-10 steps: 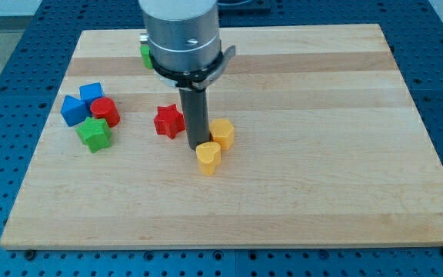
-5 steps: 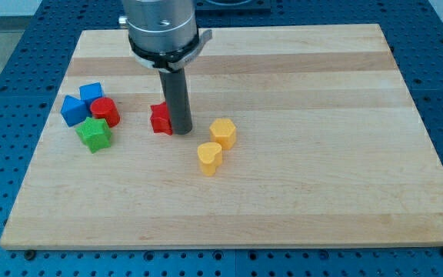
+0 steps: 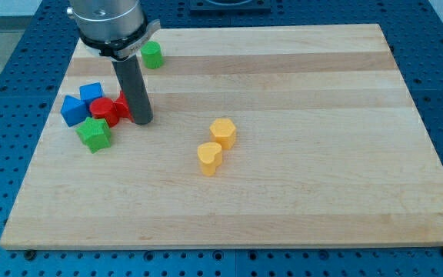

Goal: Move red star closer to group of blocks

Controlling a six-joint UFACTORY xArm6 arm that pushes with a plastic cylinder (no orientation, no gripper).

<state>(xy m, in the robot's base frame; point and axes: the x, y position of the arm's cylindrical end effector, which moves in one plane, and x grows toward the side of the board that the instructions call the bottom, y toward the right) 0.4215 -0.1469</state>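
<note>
**Red star pressed against the cluster at the counter's left**

Start at the view's left: you see two blue blocks, one (image 3: 73, 110) at the far left and one (image 3: 91, 93) just up and right of it, at its 1 o'clock. A red block (image 3: 103, 110), shape rounded, sits touching them on the right, and a green star (image 3: 94, 133) lies at its 6 o'clock.

The red star (image 3: 123, 106) sits at the red block's 3 o'clock, touching it; only its right part is hidden behind the rod. My tip (image 3: 143, 121), the tool here, has nothing to clench or release: it is a plain rod, and it stands against the red star's right side.

At the tip's 12 o'clock, near the counter's (image 3: 321, 192) top edge, you find a lone green block (image 3: 152, 55).

Farther right, well apart from the cluster, an orange-yellow hexagonal block (image 3: 223, 132) sits with a yellow heart-like block (image 3: 209, 158) at its 7 o'clock, just beside it.
</note>
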